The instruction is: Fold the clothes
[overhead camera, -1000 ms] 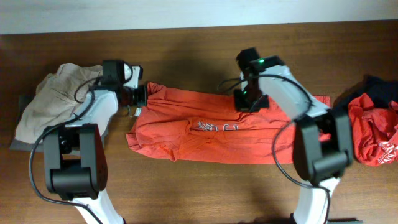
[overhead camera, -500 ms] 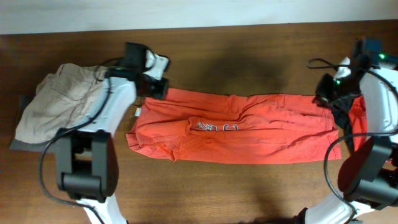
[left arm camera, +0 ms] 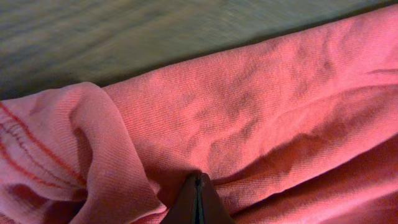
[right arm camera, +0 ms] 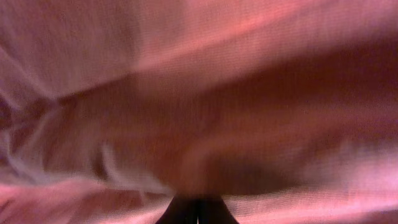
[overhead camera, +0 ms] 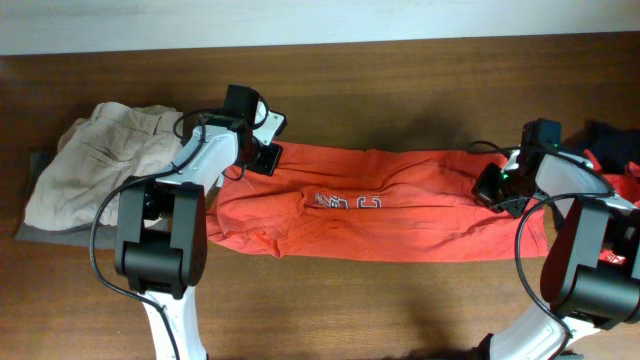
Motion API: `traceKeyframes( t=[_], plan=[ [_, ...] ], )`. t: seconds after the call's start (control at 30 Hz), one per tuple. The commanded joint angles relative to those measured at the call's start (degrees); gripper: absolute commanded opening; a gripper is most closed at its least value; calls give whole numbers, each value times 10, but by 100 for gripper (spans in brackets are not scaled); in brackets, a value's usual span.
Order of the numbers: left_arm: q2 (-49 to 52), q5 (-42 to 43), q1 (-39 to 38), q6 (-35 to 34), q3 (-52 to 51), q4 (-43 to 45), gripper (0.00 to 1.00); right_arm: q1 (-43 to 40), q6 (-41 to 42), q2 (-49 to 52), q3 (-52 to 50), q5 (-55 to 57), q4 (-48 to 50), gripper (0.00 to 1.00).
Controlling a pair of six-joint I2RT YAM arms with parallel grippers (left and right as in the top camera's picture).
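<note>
Right tool (overhead camera: 489,189) returned onto T-shirt (overhead camera: 400,215), left tool (overhead camera: 266,160) opposite.

A dark brown wooden desk (overhead camera: 350,310) with visible grain fills the overhead view. 1 plain pale strip (overhead camera: 300,20) runs along its far edge. Soft light leaves faint shadows on the wood.

Beige pile (overhead camera: 95,165) left, red pile (overhead camera: 629,190) right, front table (overhead camera: 350,310) bare
</note>
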Motion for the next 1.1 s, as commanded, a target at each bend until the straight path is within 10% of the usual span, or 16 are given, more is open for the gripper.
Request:
traceKeyframes(
  t=[0.0,0.5,0.83,1.07],
  plan=[
    [40,-121,18,-48,-6,9,1,0,9,2,-11,66,21,5],
    [38,-130,66,-87,22,12,1,1,-30,1,52,89,-17,10],
    [12,-70,62,-87,185,-173,33,1,-101,0,244,-19,-170,29],
    [10,5,31,-81,181,-275,24,2,-101,35,237,-24,-150,25]
  ],
)
